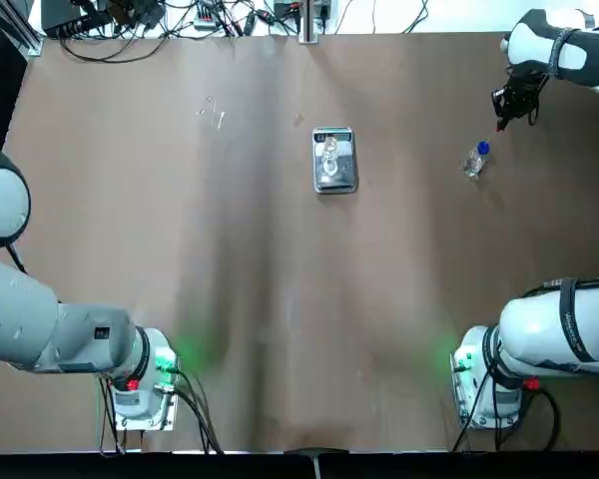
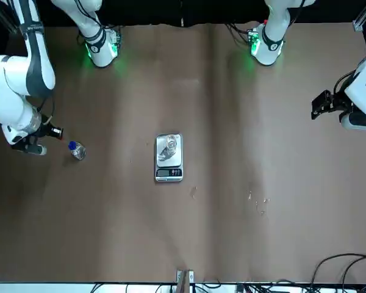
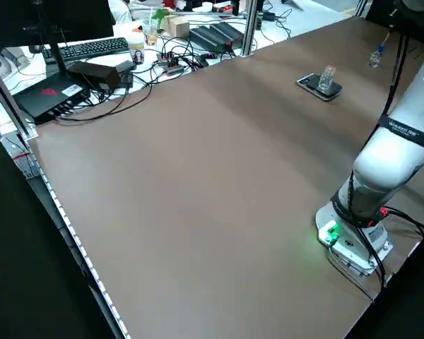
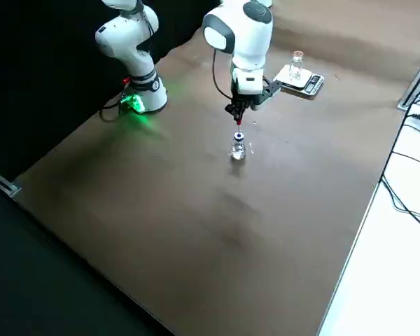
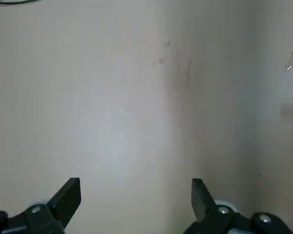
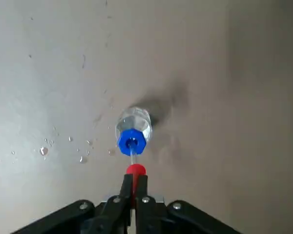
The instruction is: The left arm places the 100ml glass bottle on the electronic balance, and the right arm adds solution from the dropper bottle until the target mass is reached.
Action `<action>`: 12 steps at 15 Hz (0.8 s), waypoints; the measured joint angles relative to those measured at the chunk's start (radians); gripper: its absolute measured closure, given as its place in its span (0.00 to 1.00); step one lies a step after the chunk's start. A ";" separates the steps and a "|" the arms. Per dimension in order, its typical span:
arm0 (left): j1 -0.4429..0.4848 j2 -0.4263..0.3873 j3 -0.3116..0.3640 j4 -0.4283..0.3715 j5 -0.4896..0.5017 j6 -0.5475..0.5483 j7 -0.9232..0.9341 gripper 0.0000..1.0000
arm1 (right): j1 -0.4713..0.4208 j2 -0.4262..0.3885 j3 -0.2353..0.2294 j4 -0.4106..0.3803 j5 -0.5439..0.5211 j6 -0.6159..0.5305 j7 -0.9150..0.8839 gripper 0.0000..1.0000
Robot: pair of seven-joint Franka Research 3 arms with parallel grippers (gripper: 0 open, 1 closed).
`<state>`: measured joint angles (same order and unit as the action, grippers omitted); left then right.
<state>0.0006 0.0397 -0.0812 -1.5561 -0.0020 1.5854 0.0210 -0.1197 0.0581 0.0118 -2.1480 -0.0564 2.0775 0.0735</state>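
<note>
Nearest the bases, the left gripper [image 2: 320,106] hangs well out to the left of the balance [image 1: 342,180], over bare table. Its jaws stand wide apart and it holds nothing.

The balance sits mid-table with its display at the far end. The glass bottle [image 1: 329,154] stands upright on the pan, so the placing step looks done and the dosing is left to the right arm.

Well to the right of the balance, about level with it, the dropper bottle [image 1: 474,161] stands upright on the table. Straight above it is the right gripper [image 6: 134,178], with its fingers pinched shut on the red tip [image 6: 135,170]. A thin stem runs down from the tip into the blue cap [image 6: 132,141]. The long axis of tip, stem and bottle is vertical, in line with the gripper.

The relation that matters next is sideways. The glass bottle's mouth lies to the left of what the right gripper holds, well apart from it. The right arm is the nearer one to the dropper.

I cannot tell how far the stem is drawn out of the cap. I also cannot tell whether it carries liquid. The display is too small to read. A few droplets [image 6: 44,151] lie on the table just beside the dropper bottle.
</note>
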 joint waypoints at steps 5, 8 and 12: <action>0.000 0.000 0.000 0.000 0.000 0.000 0.000 0.00 | 0.005 -0.001 0.001 0.001 -0.001 -0.025 0.003 0.95; 0.000 0.000 0.000 0.000 0.000 0.000 0.000 0.00 | 0.011 -0.001 0.001 0.001 -0.001 -0.026 0.009 0.95; 0.000 0.000 0.000 0.000 0.000 0.000 0.000 0.00 | 0.021 0.000 0.002 0.001 -0.002 -0.008 0.027 0.95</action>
<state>0.0006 0.0398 -0.0812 -1.5561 -0.0020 1.5854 0.0210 -0.0988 0.0584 0.0135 -2.1469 -0.0582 2.0695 0.1004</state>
